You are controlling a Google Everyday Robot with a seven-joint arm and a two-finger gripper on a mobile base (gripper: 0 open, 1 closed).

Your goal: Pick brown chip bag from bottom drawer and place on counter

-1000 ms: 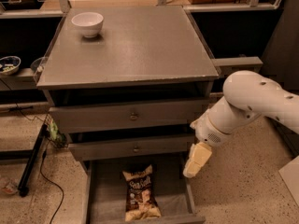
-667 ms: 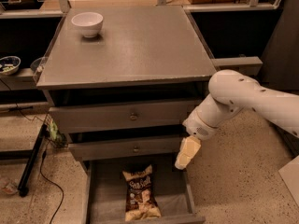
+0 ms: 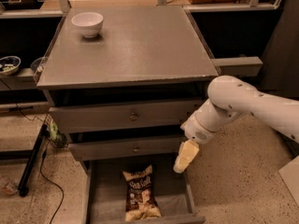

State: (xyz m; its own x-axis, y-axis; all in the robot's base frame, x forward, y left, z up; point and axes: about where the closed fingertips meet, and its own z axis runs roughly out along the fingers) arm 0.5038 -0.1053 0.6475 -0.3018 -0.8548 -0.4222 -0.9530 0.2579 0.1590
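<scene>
The brown chip bag (image 3: 139, 193) lies flat in the open bottom drawer (image 3: 106, 190), with white lettering near its far end and pale chip pictures toward the front. My gripper (image 3: 182, 162) hangs pointing down over the drawer's right side wall. It is to the right of the bag and above it, apart from it and holding nothing. The white arm reaches in from the right. The grey counter (image 3: 135, 45) is the cabinet's top.
A white bowl (image 3: 87, 23) sits on the counter's far left corner. Two knobbed drawers (image 3: 133, 117) above the bottom one are pulled out slightly. A narrow grey side shelf (image 3: 236, 65) juts out on the right. Cables and a dark stand leg (image 3: 32, 157) lie on the floor at left.
My arm has swung left, bringing the gripper from beside the cabinet to over the bottom drawer's right edge. The bag has not moved.
</scene>
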